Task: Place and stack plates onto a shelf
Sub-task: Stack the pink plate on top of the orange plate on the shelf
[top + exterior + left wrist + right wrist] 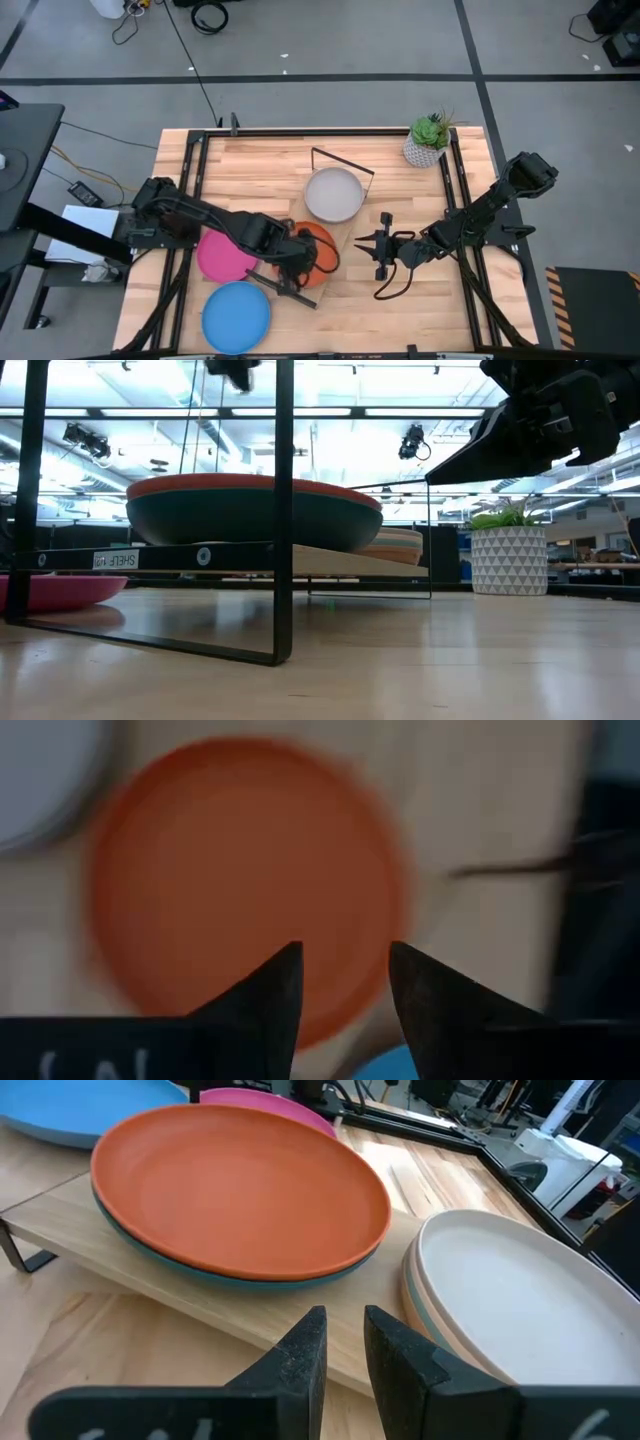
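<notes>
The shelf lies slantwise mid-table. On its near half an orange plate sits on a dark teal plate. On its far half a cream plate tops a small stack. A pink plate and a bright blue plate lie flat on the table to the shelf's left. My left gripper hovers open over the orange plate's near edge. My right gripper waits just right of the shelf, fingers a little apart, pointing at it.
A potted plant stands at the table's far right corner. Black metal rails run along the table's left and right sides. The shelf's black frame ends rise at both of its ends. Bare wood lies near the table's right front.
</notes>
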